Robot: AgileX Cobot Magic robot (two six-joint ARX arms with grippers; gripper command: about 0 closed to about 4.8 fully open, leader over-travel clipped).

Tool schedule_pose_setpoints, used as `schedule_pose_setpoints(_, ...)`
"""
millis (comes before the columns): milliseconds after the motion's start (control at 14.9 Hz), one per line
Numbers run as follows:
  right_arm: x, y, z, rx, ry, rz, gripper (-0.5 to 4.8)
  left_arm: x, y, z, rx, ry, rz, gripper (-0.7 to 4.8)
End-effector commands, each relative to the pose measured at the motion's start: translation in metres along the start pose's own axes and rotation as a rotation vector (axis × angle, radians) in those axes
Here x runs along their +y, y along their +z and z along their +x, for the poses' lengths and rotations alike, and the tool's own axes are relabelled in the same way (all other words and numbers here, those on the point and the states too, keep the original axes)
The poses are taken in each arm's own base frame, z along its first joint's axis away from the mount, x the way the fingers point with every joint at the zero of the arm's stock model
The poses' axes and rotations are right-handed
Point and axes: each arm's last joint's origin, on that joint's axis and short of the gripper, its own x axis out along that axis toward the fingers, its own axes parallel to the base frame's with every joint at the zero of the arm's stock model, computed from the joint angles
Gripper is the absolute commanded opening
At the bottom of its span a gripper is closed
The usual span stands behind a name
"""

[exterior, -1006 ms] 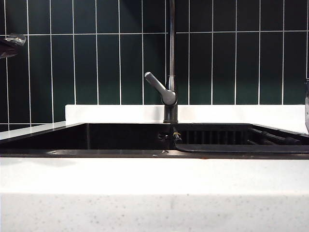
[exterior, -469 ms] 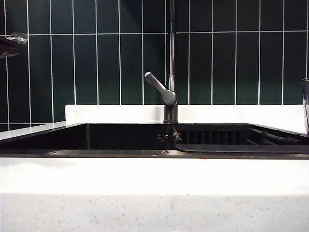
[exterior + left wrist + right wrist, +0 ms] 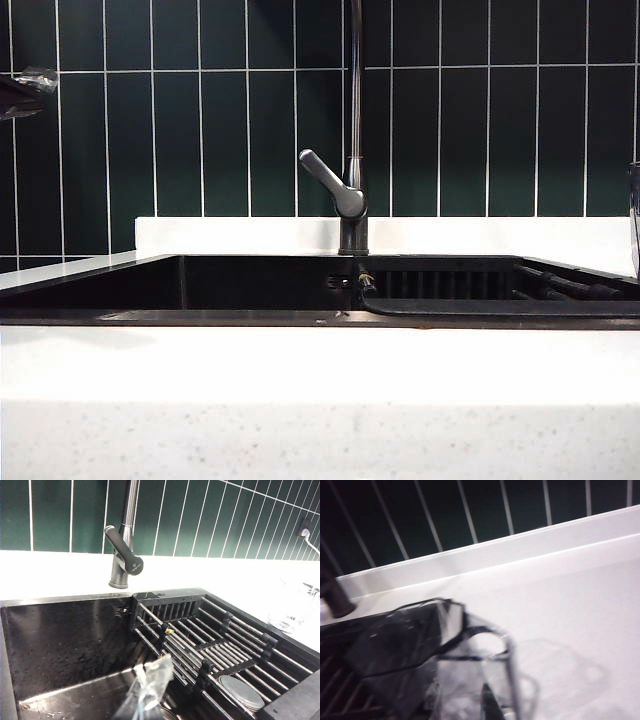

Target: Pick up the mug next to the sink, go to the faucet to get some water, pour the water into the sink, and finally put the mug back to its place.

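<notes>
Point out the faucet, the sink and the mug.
faucet [image 3: 347, 195], exterior view, lever hub on the upright pipe.
sink [image 3: 65, 635], left wrist view, bare wet basin floor.
mug [image 3: 470, 665], right wrist view, clear faceted wall.

A kitchen: dark green wall tiles [image 3: 200, 130] with white grout back a white speckled desk [image 3: 300, 370], where a black sink [image 3: 65, 640] with ribbed rack [image 3: 210, 645] sits below a grey faucet [image 3: 352, 190].

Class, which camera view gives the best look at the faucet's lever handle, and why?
The exterior view: the faucet stands centred, its lever sharp in profile. The left wrist view also shows it clearly, angled from above. The right wrist view catches only a blurred dark base at the edge.
</notes>
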Motion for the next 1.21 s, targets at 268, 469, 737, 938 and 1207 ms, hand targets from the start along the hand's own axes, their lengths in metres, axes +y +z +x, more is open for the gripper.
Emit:
schedule_pose_setpoints(268, 0.015, 0.012, -0.019, -0.060, 0.067, -0.011, -0.05, 0.001, 0.002, 0.000, -0.016, 0.027, 0.027, -0.05)
schedule_pose_setpoints(469, 0.019, 0.014, -0.029, -0.089, 0.074, -0.027, -0.05, 0.002, 0.002, 0.000, -0.028, 0.075, 0.032, -0.05)
schedule_pose_setpoints(737, 0.024, 0.017, -0.044, -0.152, 0.063, -0.054, -0.05, 0.002, 0.006, 0.000, -0.068, 0.084, 0.042, -0.05)
schedule_pose_setpoints(938, 0.022, 0.011, -0.045, -0.111, -0.004, -0.059, -0.05, 0.002, 0.007, -0.001, -0.079, 0.107, 0.043, -0.05)
schedule_pose_setpoints(1207, 0.019, 0.005, -0.044, -0.073, -0.109, -0.134, -0.05, 0.005, 0.007, -0.001, -0.087, 0.204, 0.056, -0.05)
